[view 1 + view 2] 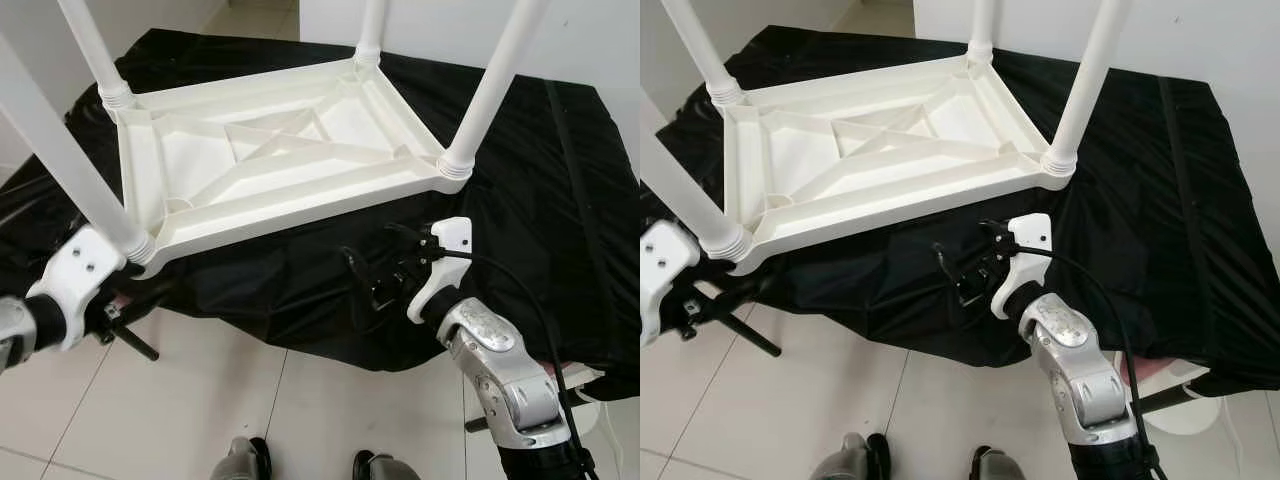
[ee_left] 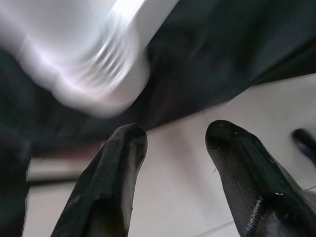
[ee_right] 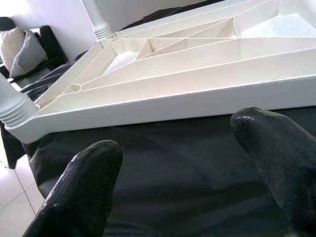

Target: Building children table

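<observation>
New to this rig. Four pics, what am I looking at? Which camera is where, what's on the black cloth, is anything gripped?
It is a humanoid robot with two silver arms, each ending in a two-fingered pincer. The two wide pictures come from its head camera, looking down. The two close-ups come from wrist cameras, looking along the black fingers.

On the black cloth lies a white plastic children's table, upside down, four legs pointing up.

The left pincer is open beside the near-left leg, holding nothing. The right pincer is open over the cloth, facing the table's near edge, also holding nothing.

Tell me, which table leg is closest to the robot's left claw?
The near-left leg. The left claw sits just below its corner; the other three legs stand farther off.
</observation>
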Robot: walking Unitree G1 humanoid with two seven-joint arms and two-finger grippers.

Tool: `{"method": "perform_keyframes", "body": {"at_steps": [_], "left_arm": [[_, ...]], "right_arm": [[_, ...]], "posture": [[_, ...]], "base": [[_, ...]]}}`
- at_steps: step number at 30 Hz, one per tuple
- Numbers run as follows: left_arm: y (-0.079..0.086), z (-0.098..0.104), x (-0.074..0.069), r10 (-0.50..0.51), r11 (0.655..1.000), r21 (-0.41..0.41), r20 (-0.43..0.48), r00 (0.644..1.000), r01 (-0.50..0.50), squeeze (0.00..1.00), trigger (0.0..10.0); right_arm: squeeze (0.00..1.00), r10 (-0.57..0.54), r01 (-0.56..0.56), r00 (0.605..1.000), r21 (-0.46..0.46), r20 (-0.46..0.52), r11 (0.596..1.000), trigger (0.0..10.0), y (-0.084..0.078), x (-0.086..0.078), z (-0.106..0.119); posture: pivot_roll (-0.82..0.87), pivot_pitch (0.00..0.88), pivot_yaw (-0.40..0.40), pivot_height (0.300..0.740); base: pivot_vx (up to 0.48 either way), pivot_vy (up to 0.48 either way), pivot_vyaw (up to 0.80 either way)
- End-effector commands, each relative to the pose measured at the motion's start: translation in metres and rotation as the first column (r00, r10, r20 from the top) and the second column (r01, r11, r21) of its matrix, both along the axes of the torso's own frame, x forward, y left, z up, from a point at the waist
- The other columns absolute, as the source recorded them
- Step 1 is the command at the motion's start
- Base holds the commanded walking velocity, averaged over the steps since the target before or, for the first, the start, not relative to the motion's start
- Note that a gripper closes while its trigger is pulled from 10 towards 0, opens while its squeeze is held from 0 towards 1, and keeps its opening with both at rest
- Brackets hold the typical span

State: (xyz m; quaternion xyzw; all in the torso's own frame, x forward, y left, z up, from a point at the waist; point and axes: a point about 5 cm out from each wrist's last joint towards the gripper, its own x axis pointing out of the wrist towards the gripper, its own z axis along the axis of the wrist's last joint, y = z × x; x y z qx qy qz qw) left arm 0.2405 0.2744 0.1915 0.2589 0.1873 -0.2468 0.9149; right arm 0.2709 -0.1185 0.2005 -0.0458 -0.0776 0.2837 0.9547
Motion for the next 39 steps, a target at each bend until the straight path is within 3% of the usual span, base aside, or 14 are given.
{"method": "perform_keyframes", "body": {"at_steps": [1, 5, 8, 10, 11, 14, 15, 20, 21, 29, 30, 33, 35, 39], "left_arm": [[0.009, 0.001, 0.0, 0.09, 0.996, 0.026, 0.036, 0.995, -0.091, 0.0, 10.0], [0.02, -0.002, 0.0, 0.18, 0.983, 0.031, 0.04, 0.983, -0.181, 0.0, 10.0], [0.057, 0.002, -0.001, 0.418, 0.9, 0.083, 0.109, 0.902, -0.427, 0.0, 10.0], [0.057, 0.002, -0.001, 0.418, 0.9, 0.083, 0.109, 0.902, -0.427, 0.0, 10.0], [0.072, 0.01, 0.002, 0.52, 0.836, 0.087, 0.183, 0.834, -0.541, 0.0, 10.0], [0.072, 0.01, 0.002, 0.52, 0.836, 0.087, 0.183, 0.834, -0.541, 0.0, 10.0], [0.083, 0.017, 0.006, 0.615, 0.76, 0.058, 0.257, 0.746, -0.647, 0.0, 10.0], [0.083, 0.017, 0.006, 0.615, 0.76, 0.058, 0.257, 0.746, -0.647, 0.0, 10.0], [0.084, 0.021, 0.015, 0.672, 0.709, -0.009, 0.313, 0.671, -0.705, 0.0, 10.0], [0.068, 0.019, 0.029, 0.659, 0.735, -0.078, 0.316, 0.682, -0.674, 0.0, 10.0], [0.045, 0.015, 0.044, 0.591, 0.802, -0.128, 0.305, 0.747, -0.583, 0.0, 10.0], [0.045, 0.015, 0.044, 0.591, 0.802, -0.128, 0.305, 0.747, -0.583, 0.0, 10.0], [-0.005, 0.01, 0.062, 0.414, 0.906, -0.214, 0.274, 0.868, -0.364, 0.0, 10.0], [-0.021, 0.01, 0.065, 0.352, 0.926, -0.236, 0.267, 0.897, -0.293, 0.0, 10.0]], "right_arm": [[0.0, 0.006, -0.006, 1.0, -0.001, 0.008, 1.0, 10.0, 0.0, -0.001, 0.0], [0.0, 0.011, -0.011, 1.0, -0.004, 0.01, 1.0, 10.0, 0.0, -0.001, 0.001], [0.0, 0.184, -0.184, 0.983, -0.026, -0.014, 0.983, 10.0, 0.013, -0.011, 0.0], [0.0, 0.184, -0.184, 0.983, -0.026, -0.014, 0.983, 10.0, 0.013, -0.011, 0.0], [0.0, 0.312, -0.313, 0.949, -0.023, -0.03, 0.949, 10.0, 0.023, -0.02, 0.001], [0.0, 0.312, -0.313, 0.949, -0.023, -0.03, 0.949, 10.0, 0.023, -0.02, 0.001], [0.0, 0.427, -0.427, 0.903, -0.002, -0.046, 0.904, 10.0, 0.031, -0.029, 0.004], [0.0, 0.427, -0.427, 0.903, -0.002, -0.046, 0.904, 10.0, 0.031, -0.029, 0.004], [0.0, 0.512, -0.513, 0.858, -0.013, -0.05, 0.858, 10.0, 0.036, -0.035, 0.008], [0.0, 0.546, -0.547, 0.837, -0.016, -0.05, 0.837, 10.0, 0.039, -0.037, 0.01], [0.0, 0.557, -0.558, 0.829, -0.018, -0.048, 0.83, 10.0, 0.041, -0.038, 0.011], [0.0, 0.557, -0.558, 0.829, -0.018, -0.048, 0.83, 10.0, 0.041, -0.038, 0.011], [0.0, 0.554, -0.557, 0.829, -0.03, -0.083, 0.83, 10.0, 0.041, -0.041, 0.002], [0.0, 0.55, -0.556, 0.829, -0.035, -0.101, 0.83, 10.0, 0.04, -0.043, -0.003]], "posture": [[-0.06, 0.164, 0.058, 0.74], [-0.06, 0.164, 0.058, 0.74], [-0.05, 0.159, 0.048, 0.74], [-0.05, 0.159, 0.048, 0.74], [-0.05, 0.16, 0.046, 0.74], [-0.05, 0.16, 0.046, 0.74], [-0.05, 0.16, 0.046, 0.74], [-0.05, 0.16, 0.046, 0.74], [-0.05, 0.163, 0.051, 0.74], [-0.05, 0.161, 0.049, 0.74], [-0.05, 0.162, 0.052, 0.74], [-0.05, 0.162, 0.052, 0.74], [-0.05, 0.165, 0.053, 0.74], [-0.05, 0.165, 0.053, 0.74]], "base": [[0.0, 0.0, 0.0], [0.0, 0.0, 0.0], [0.0, 0.0, 0.0], [0.0, 0.0, 0.0], [0.0, 0.0, 0.0], [0.0, 0.0, 0.0], [0.0, 0.0, 0.0], [0.0, 0.0, 0.0], [0.0, 0.0, 0.0], [0.0, 0.0, 0.0], [0.0, 0.0, 0.0], [0.0, 0.0, 0.0], [0.0, 0.0, 0.0], [0.0, 0.0, 0.0]]}}
